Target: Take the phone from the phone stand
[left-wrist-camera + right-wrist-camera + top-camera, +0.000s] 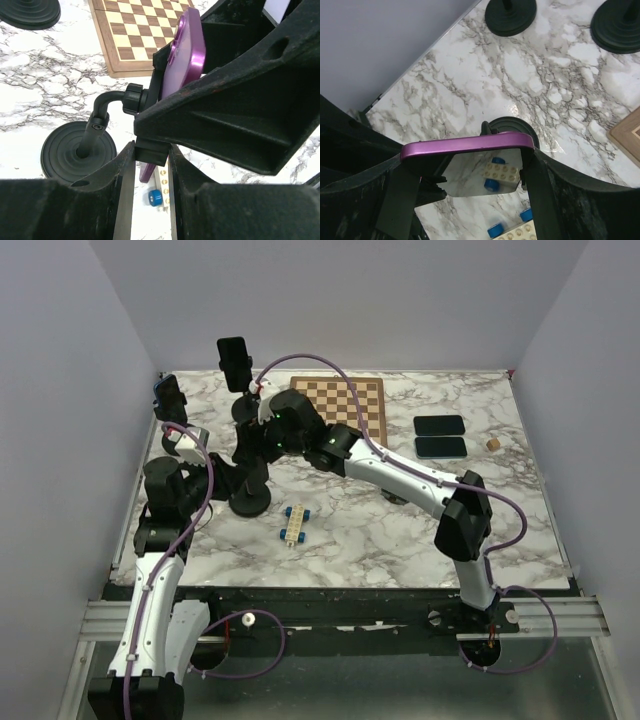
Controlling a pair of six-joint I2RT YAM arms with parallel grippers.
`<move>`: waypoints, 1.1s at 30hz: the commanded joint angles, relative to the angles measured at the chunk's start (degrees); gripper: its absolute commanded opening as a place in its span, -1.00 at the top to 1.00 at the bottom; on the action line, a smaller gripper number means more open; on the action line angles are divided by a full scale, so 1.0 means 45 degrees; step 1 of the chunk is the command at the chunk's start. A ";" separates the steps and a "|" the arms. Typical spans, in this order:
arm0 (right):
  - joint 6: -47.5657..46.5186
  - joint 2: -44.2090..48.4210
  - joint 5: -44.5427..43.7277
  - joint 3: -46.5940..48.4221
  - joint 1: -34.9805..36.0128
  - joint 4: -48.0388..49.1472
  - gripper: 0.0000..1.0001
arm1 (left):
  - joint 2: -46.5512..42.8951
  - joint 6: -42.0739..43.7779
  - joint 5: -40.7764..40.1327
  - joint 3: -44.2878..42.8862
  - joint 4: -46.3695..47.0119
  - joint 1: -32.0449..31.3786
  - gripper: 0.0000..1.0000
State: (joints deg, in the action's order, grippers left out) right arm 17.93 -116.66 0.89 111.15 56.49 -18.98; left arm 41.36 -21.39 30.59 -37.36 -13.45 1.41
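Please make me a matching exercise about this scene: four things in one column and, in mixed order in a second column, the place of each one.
Things
1. purple phone
2. phone stand that carries it
3. chessboard
4. block toy with blue wheels

Places
A. flat on the table, near its far edge
B. on the table, beside the stand's round base
C. between the fingers of the right gripper
D. its clamp between the fingers of the left gripper

Pairs: 1-C, 2-D, 3-A, 4-B
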 commanded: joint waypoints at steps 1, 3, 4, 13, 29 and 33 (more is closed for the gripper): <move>-0.0912 0.0025 0.2783 -0.0763 -0.1126 -0.0176 0.99 | -0.0363 0.0124 -0.0242 0.0225 0.0068 -0.0040 1.00; -0.1397 -0.0205 0.3683 -0.0497 -0.1314 -0.0650 0.99 | -0.0326 0.0119 -0.0118 0.0240 0.0102 -0.0045 1.00; -0.1603 -0.0340 0.3871 -0.0215 -0.1360 -0.0941 0.99 | -0.0289 0.0124 -0.0068 0.0285 0.0154 -0.0064 1.00; -0.2765 -0.0930 0.5165 0.0108 -0.1566 -0.0998 0.99 | -0.0266 0.0124 -0.0055 0.0368 0.0204 -0.0071 1.00; -0.3156 -0.0992 0.9954 0.0529 -0.1650 -0.0833 0.99 | 0.0170 0.0300 -0.0183 0.0230 -0.0158 -0.0097 1.00; -0.2201 -0.0505 1.0339 0.0302 -0.1656 -0.0297 0.99 | 0.0261 0.0373 -0.0381 0.0104 -0.0326 -0.0109 1.00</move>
State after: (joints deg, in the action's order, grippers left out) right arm 1.67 -120.86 39.22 114.63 48.42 -18.48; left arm 41.65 -21.15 32.10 -36.32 -13.06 0.62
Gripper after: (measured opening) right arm 0.813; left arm 0.340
